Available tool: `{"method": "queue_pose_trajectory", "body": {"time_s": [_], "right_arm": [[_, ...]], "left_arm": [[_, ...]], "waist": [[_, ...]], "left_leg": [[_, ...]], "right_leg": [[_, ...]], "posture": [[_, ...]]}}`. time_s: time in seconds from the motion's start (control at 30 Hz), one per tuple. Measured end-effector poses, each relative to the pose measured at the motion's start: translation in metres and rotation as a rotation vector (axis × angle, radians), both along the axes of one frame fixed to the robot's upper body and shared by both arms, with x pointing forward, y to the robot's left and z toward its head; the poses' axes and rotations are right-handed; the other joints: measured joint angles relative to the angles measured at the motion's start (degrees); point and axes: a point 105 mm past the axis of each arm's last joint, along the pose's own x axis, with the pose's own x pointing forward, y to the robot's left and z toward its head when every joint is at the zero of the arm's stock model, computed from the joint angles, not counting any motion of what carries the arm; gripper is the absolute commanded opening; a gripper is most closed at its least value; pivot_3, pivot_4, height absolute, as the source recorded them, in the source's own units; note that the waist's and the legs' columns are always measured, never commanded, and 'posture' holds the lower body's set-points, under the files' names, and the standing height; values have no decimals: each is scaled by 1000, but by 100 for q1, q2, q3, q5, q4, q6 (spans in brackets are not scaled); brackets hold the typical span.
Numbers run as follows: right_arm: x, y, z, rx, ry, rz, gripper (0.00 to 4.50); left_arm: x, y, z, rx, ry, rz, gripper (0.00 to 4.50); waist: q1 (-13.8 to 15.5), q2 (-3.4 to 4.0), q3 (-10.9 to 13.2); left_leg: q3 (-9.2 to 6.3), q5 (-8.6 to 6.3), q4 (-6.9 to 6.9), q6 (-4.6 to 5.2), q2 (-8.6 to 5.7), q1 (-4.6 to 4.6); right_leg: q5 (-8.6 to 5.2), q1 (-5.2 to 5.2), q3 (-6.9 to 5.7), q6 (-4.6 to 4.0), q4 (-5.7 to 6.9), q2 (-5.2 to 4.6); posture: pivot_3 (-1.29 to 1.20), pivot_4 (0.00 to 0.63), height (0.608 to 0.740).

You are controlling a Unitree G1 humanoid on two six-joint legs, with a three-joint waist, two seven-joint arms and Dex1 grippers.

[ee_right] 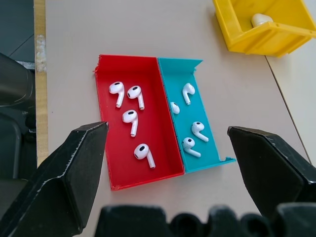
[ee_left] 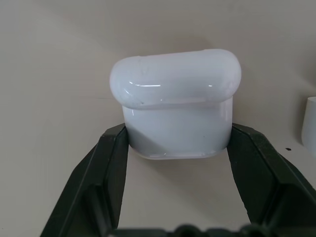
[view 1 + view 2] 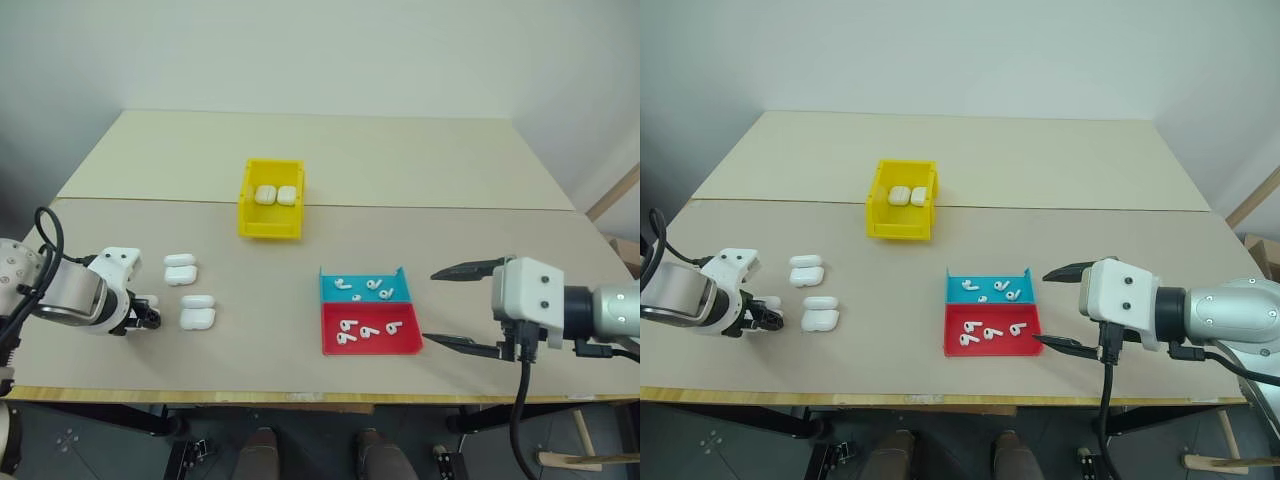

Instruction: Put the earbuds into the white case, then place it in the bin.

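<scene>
A white case [image 2: 175, 98] stands open on the table at its far left, and my left gripper [image 3: 147, 315] is shut on its lower half, one black finger [image 2: 111, 163] against each side. The earbuds [image 1: 131, 118] lie loose in two shallow trays at the table's front right: several in the red tray [image 1: 158, 98] and several in the blue tray [image 1: 173, 79]. My right gripper [image 3: 465, 308] hangs open just right of these trays with nothing between its fingers. The yellow bin [image 3: 270, 228] stands at the middle of the table with two white cases [image 3: 276, 195] inside.
Two more white cases [image 3: 180, 268] [image 3: 197, 313] lie on the table just right of the left gripper. A seam between two tabletops runs under the bin. The front edge of the table [image 3: 300, 395] is close to both grippers.
</scene>
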Motion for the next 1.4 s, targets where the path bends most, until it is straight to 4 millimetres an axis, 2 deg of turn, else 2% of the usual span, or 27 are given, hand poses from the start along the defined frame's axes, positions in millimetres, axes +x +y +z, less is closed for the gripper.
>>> {"method": "queue_pose_trajectory", "body": {"time_s": [0.47, 0.53, 0.7, 0.8, 0.87, 0.93, 1.0, 1.13, 1.3, 1.4], "right_arm": [[1, -1, -1, -5, 1, -7, 4500], [1, -1, -1, -6, 2, -6, 4500], [4, -2, 3, -3, -13, -3, 4500], [9, -3, 7, 6, -33, -2, 4500], [15, -3, 14, 16, -58, 0, 4500], [19, -4, 19, 20, -70, 3, 4500], [23, -3, 22, 17, -61, 22, 4500], [21, 1, 27, -27, -39, 82, 4500], [13, 4, 26, -126, 42, 147, 4500], [13, 7, 23, -181, 84, 154, 4500]], "left_arm": [[0, -5, 5, 2, -23, -55, 2747], [-1, -8, 15, 8, -50, -88, 2747], [-9, -8, 57, -12, -202, -147, 2747], [-18, -16, 62, -62, -261, -206, 2747], [-21, -25, 63, -99, -370, -249, 2747], [-17, -36, 67, -113, -555, -287, 2747], [-15, -51, 79, -124, -790, -356, 2747], [-22, -79, 100, -187, -1077, -556, 2747], [-29, -118, 94, -386, -1216, -769, 2747], [-37, -134, 92, -525, -1259, -902, 2747]], "waist": [[6, -6, -1], [2, -21, 0], [-39, -24, -1], [-36, -23, -1], [-34, -23, 0], [-11, -23, 0], [6, -27, -2], [52, -25, -3], [39, -25, -7], [9, -20, -7]], "left_leg": [[-3, 0, 0, 0, 0, -9], [-3, 0, 0, 0, 1, -15], [1, -1, -1, 0, 1, -20], [1, -2, -2, 1, 2, -15], [3, -1, -2, 0, 3, -15], [9, -1, -2, 0, 4, -12], [9, -1, -2, -1, 5, -13], [7, -1, -1, 0, 1, -17], [10, -2, 4, 2, 3, -18], [11, -2, 7, 2, 4, -20]], "right_leg": [[0, -5, -1, 1, -2, 0], [0, -11, -1, 0, -3, 0], [0, -15, 0, 0, -5, -2], [0, -13, -1, 0, -4, -4], [1, -11, -2, -2, -6, -5], [1, -10, 1, -4, -8, -7], [3, -7, 0, -8, -16, -4], [2, -6, 0, -7, -20, -5], [3, -5, 4, -3, -23, -2], [4, -9, 4, -3, -17, -1]], "posture": [[0, 150, 740], [0, 150, 740], [0, 150, 740], [0, 150, 740], [0, 150, 740], [0, 150, 740], [0, 150, 740], [0, 150, 740], [0, 150, 740], [0, 150, 740]]}}
